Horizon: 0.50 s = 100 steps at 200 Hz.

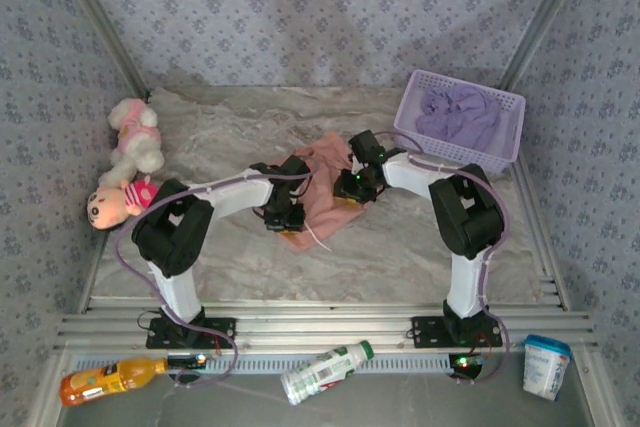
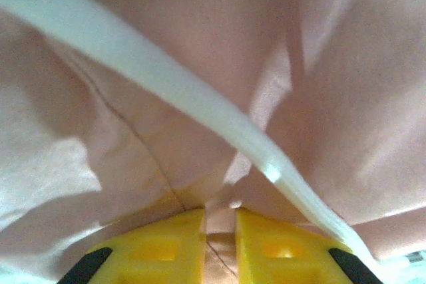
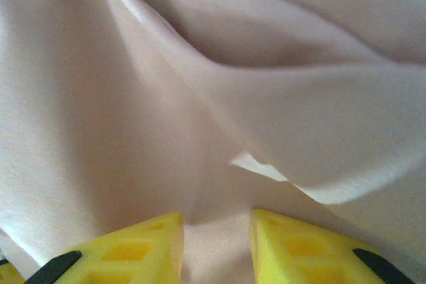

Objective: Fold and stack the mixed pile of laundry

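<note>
On the table, pink shorts lie crumpled between both arms. A lavender shirt sits in the basket at far right. Left claw stands narrowly parted and right claw wider, both open against the shorts' fabric, with the white drawstring crossing the left wrist view.

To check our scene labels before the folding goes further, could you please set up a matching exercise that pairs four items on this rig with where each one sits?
Things:
1. salmon-pink shorts
2. lavender shirt
3. plush toys
4. orange drink bottle

Places:
A. near-left corner, lying on its side
B. inside the mesh basket, far right
C. middle of the table
D. far-left edge of the table

Pairs: 1-C; 2-B; 3-D; 4-A
</note>
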{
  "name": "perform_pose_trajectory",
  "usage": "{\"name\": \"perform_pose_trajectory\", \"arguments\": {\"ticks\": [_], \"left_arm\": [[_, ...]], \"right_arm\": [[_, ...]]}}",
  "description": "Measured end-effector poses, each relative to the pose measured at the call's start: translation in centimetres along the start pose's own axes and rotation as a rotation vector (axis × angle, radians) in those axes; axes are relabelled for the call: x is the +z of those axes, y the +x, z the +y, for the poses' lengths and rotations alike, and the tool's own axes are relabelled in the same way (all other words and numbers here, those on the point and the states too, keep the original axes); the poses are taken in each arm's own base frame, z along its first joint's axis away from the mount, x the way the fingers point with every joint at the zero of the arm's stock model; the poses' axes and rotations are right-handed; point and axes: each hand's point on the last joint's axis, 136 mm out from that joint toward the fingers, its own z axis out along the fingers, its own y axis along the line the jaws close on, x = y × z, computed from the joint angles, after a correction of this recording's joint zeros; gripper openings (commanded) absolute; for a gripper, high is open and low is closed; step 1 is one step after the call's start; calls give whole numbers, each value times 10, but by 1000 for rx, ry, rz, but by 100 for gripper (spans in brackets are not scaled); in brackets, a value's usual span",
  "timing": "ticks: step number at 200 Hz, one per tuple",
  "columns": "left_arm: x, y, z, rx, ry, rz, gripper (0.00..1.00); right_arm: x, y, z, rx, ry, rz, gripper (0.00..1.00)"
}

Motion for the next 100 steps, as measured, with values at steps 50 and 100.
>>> {"name": "perform_pose_trajectory", "arguments": {"ticks": [50,100], "left_arm": [[-70,-42,-27,90,-17,-165,99],[-91,-60,-64,165,-26,-271,97]], "right_arm": [[-58,-9,20,-41,-27,-93,84],[-160,-34,2,11,-50,-328,88]]}}
